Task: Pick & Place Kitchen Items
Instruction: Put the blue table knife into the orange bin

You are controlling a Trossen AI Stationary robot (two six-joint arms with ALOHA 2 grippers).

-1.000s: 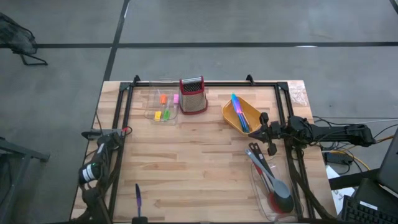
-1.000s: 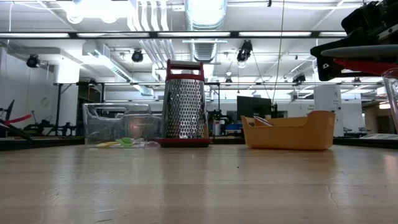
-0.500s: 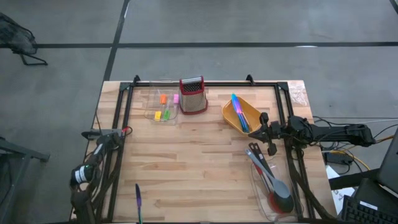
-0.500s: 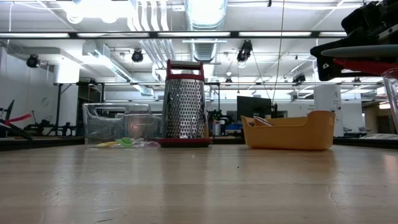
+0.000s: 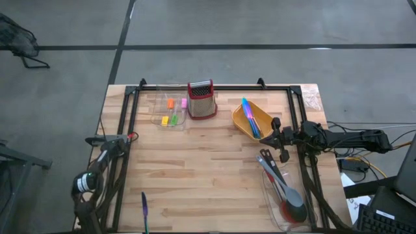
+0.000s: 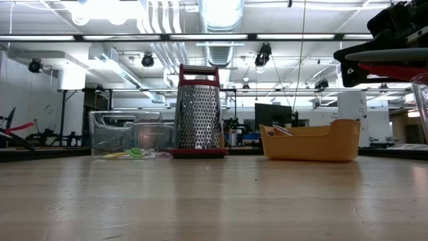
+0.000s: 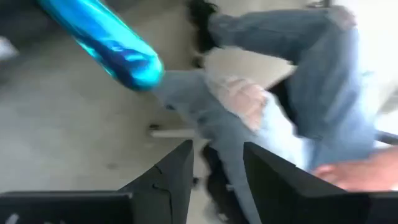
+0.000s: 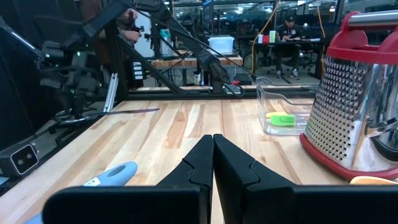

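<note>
The left arm (image 5: 88, 184) hangs beside the left edge of the table (image 5: 208, 169), outside it. The left gripper (image 7: 217, 152) is released: its fingers stand apart with nothing between them, and beyond them there is floor and a person's legs (image 7: 298, 81) in jeans.

A purple utensil (image 5: 143, 208) lies alone on the table at the near left edge.

The right gripper (image 5: 278, 140) is at the right side, between the orange tray (image 5: 238, 123) and the near bin (image 5: 268, 195). It is clenched and empty, its fingers (image 8: 202, 155) pressed together.

The tray holds blue and pink utensils (image 5: 250, 117). The near bin holds black and grey spoons (image 5: 283, 185). The far left bin (image 5: 159, 99) holds small orange, yellow, pink and green pieces (image 5: 170, 112), and the grater (image 5: 201, 99) stands upright just right of it.
</note>
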